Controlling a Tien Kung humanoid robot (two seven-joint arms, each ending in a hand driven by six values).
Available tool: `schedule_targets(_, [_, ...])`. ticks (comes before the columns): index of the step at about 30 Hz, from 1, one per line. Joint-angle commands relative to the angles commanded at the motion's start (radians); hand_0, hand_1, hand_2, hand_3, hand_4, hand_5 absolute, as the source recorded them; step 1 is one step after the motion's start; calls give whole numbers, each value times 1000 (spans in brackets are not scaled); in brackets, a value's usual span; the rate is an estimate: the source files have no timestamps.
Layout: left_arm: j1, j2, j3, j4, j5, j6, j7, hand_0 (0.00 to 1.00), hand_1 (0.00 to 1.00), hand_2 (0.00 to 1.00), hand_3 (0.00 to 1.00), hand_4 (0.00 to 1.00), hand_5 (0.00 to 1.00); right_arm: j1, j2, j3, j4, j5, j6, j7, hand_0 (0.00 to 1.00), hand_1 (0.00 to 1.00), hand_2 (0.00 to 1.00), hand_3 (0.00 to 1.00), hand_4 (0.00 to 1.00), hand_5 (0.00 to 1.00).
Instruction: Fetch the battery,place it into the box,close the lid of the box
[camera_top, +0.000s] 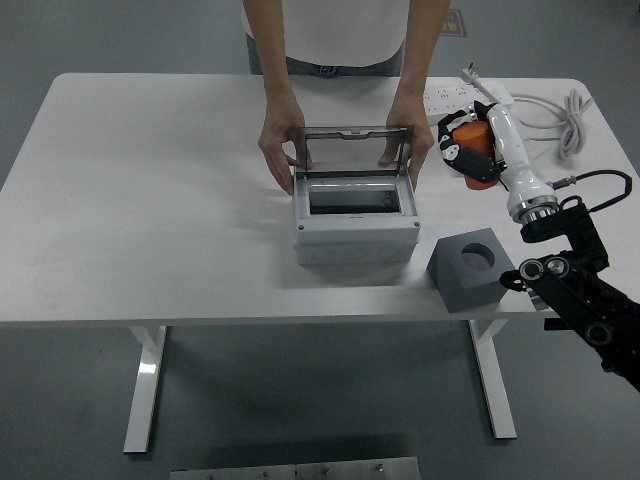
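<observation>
Above the right side of the white desk (150, 180), the right robot hand (468, 152) is gripping the orange cylindrical battery (474, 139), fingers wrapped around it, holding it in the air near the white power strips (478, 115). Below it, the dark grey block holder (472, 267) is sitting with its round socket empty. At the middle of the desk, a person's hands (277, 150) are steadying the grey plastic box (355, 222) and propping its clear hinged lid (352, 148) upright, so the opening is facing up.

To do this step well, the robot hand should be travelling leftward at a height that clears the box rim and the person's nearer hand, then descending straight over the dark opening before loosening its fingers. Releasing low would probably be keeping the battery from bouncing out. No left robot hand is showing.
</observation>
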Motion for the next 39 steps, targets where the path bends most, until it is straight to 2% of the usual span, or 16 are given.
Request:
schedule_targets(6, [-3,4,-3,-2,2,0,5,582,692,606,576,589,16,108,-5,-118,-14,-188,55,-106,142,220,296,281,2,2])
schedule_targets(13, [-6,7,-5,-4,6,-1,9,583,692,606,576,588,17,199,8,-267,-46,-332,95,-145,139,220,293,282,2,2])
schedule_targets(21, [-11,10,-13,-7,18,-3,15,583,692,606,576,588,15,283,51,-427,-82,-359,115,-158,135,220,287,278,21,2])
schedule_targets(25, [-15,12,-15,-7,23,-4,14,583,692,606,576,588,15,309,81,-475,-108,-355,117,-157,135,220,287,278,21,2])
schedule_targets(31, [-19,13,-18,-7,30,-6,15,583,692,606,576,585,10,326,125,-503,-159,-337,112,-153,133,221,285,279,33,2])
schedule_targets(39, [-21,13,-21,-8,38,-9,17,583,692,605,575,582,7,335,163,-480,-240,-311,92,-165,130,221,282,278,56,2])
